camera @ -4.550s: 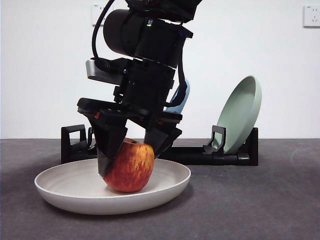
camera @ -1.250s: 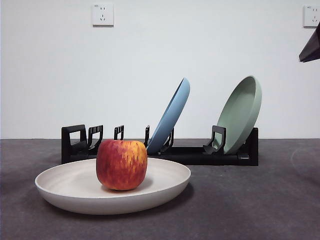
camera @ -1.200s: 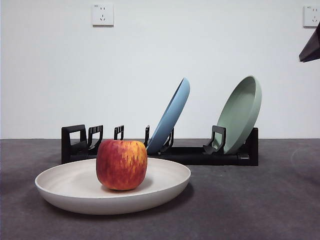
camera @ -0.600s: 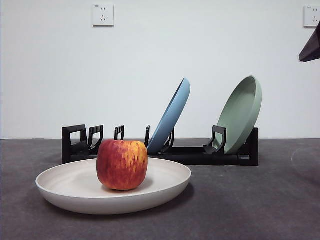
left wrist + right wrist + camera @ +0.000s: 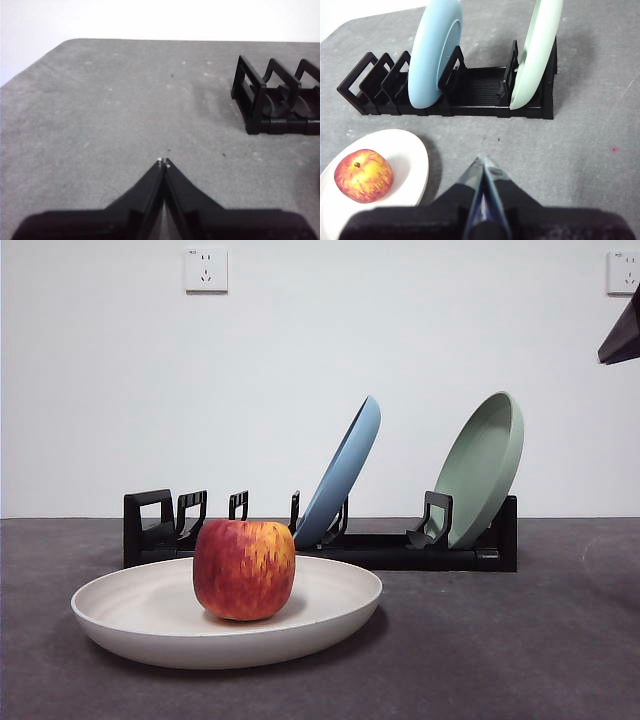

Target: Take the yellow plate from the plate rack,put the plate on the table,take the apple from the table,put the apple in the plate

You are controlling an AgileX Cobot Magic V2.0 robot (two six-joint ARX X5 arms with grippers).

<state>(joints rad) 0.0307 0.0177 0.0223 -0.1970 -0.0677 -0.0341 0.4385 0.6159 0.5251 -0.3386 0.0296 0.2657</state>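
Apple (image 5: 244,569) upright in plate (image 5: 330,615) on table (image 5: 520,660), both grippers (image 5: 163,162) (image 5: 483,161) closed, empty, clear; residual risk: apple rolling if plate gets nudged.

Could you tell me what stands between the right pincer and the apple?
Only bare table and the plate's rim, as the right wrist view shows.
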